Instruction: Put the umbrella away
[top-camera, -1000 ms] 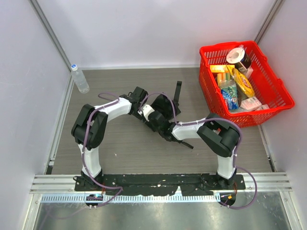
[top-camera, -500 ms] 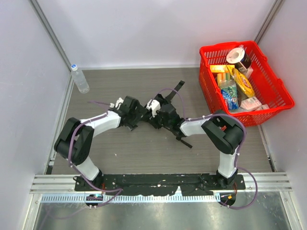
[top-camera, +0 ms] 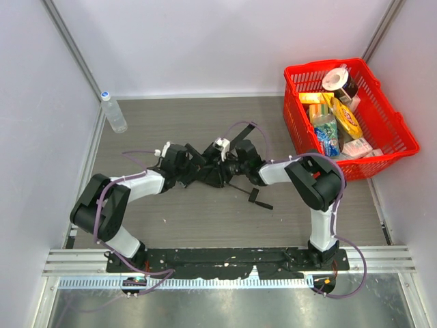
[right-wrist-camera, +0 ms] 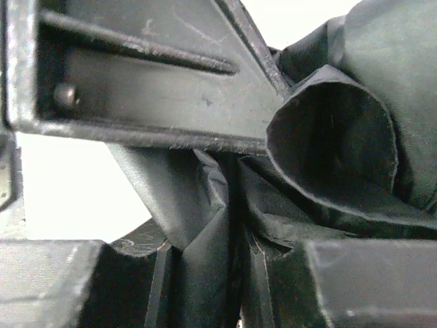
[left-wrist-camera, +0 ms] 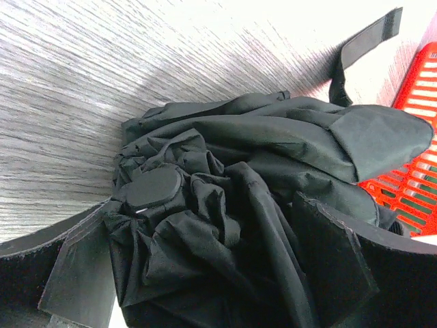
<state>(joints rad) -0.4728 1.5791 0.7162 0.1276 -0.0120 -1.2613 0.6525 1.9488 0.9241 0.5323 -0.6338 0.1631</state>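
Bundled umbrella (left-wrist-camera: 273, 140) on table (top-camera: 171, 123), left of red basket (top-camera: 382, 162).
Left gripper (left-wrist-camera: 205, 263) fingers released, spread wide either side of the crumpled black fabric. Right gripper (right-wrist-camera: 205, 273) fingers grasping a fold of it. Bundle lies apart from the basket, strap (left-wrist-camera: 365, 44) reaching toward it.

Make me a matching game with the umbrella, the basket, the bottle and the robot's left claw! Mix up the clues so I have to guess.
Things:
1. umbrella
2. basket
3. water bottle
4. left gripper

Clues:
A. clear, at the far left
B. wide open around the black fabric
C. red, at the far right
D. black, bunched up in the middle

Pairs: 1-D, 2-C, 3-A, 4-B
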